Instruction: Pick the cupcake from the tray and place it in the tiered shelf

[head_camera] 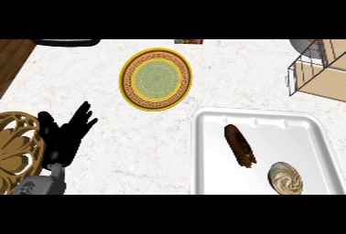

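Observation:
A cupcake with swirled cream frosting sits in the white tray near its lower right corner. The tiered shelf, made of wire and pale wood, stands at the far right of the counter. My left hand rests open at the left, fingers straight and spread, far from the tray. No part of my right hand shows.
A brown eclair-like pastry lies in the tray left of the cupcake. A yellow and green patterned plate is on the counter behind the tray. A carved wooden bowl is at the left edge, a dark pan at the back left.

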{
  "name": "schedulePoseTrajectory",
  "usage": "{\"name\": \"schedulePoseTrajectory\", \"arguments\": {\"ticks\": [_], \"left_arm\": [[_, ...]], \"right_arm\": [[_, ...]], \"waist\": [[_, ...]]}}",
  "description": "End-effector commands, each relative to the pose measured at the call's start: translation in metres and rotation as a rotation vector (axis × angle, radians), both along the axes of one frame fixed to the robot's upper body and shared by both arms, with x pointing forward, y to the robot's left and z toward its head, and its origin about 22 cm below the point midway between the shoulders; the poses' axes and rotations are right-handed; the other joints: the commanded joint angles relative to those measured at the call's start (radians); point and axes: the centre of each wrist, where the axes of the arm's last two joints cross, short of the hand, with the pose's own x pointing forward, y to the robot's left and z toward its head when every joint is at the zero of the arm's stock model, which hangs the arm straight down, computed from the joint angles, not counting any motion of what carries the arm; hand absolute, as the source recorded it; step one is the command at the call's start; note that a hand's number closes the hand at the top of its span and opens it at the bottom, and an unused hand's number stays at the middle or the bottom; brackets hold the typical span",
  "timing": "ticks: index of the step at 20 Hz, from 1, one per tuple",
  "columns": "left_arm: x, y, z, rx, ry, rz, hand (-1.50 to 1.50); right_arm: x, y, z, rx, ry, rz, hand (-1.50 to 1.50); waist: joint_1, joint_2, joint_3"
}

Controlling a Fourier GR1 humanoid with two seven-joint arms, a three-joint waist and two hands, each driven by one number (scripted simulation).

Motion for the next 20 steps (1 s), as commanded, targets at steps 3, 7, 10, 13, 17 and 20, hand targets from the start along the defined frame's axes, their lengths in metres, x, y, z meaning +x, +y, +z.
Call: {"name": "schedulePoseTrajectory", "arguments": {"ticks": [3, 7, 10, 13, 17, 20], "left_arm": [[-0.004, 0.003, -0.004, 0.007, 0.07, 0.012, 0.0], [-0.013, 0.001, -0.014, 0.0, 0.075, 0.027, 0.0], [-0.007, -0.007, -0.011, -0.01, 0.073, 0.036, 0.0], [-0.021, 0.011, -0.021, -0.016, 0.098, 0.012, 0.0], [-0.02, 0.014, -0.018, 0.007, 0.081, 0.034, 0.0], [-0.002, 0.026, -0.009, -0.007, 0.062, 0.045, 0.0]], "right_arm": [[0.025, 0.021, -0.011, 0.017, 0.105, -0.139, -1.5], [0.028, 0.028, -0.025, 0.026, 0.138, -0.153, -1.5], [0.032, 0.027, -0.038, 0.001, 0.168, -0.172, -1.5], [0.035, 0.047, -0.056, -0.022, 0.169, -0.177, -1.5], [0.047, 0.037, -0.065, -0.06, 0.186, -0.185, -1.5], [0.06, 0.046, -0.069, -0.069, 0.184, -0.187, -1.5]], "waist": [[-0.007, 0.003, -0.004], [-0.018, 0.0, -0.004], [-0.029, -0.001, -0.004], [-0.024, 0.0, -0.005], [-0.032, -0.003, -0.003], [-0.035, 0.0, -0.003]]}}
